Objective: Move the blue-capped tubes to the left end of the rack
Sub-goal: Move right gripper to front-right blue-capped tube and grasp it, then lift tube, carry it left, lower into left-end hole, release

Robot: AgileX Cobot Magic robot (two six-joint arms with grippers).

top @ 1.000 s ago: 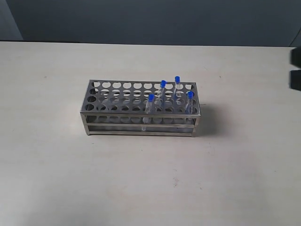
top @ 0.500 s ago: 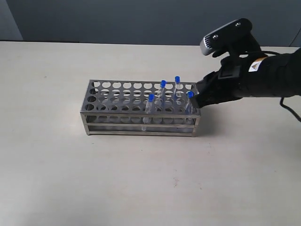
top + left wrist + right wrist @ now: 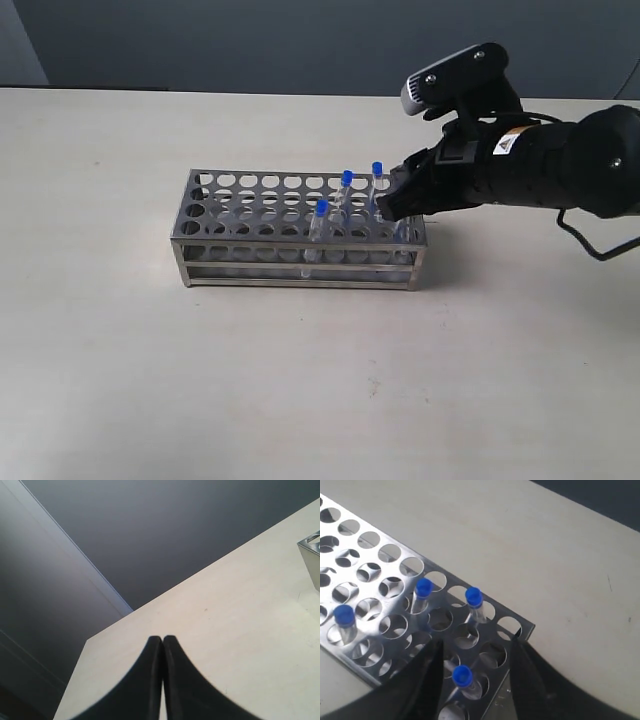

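**Right arm extended with gripper parted; left gripper closed.**

In the exterior view I see my right arm [image 3: 545, 165] reaching in from the right edge, black-sleeved, with the wrist pitched downward. The right gripper [image 3: 393, 205] sits at its low forward end. My right wrist view shows its two dark fingers [image 3: 420, 680] standing well apart. My left gripper [image 3: 162, 642] appears only in its own wrist view, its fingers pressed together with no gap.

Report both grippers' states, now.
Left gripper: shut, empty.
Right gripper: open, a tube between its jaws, not gripped.
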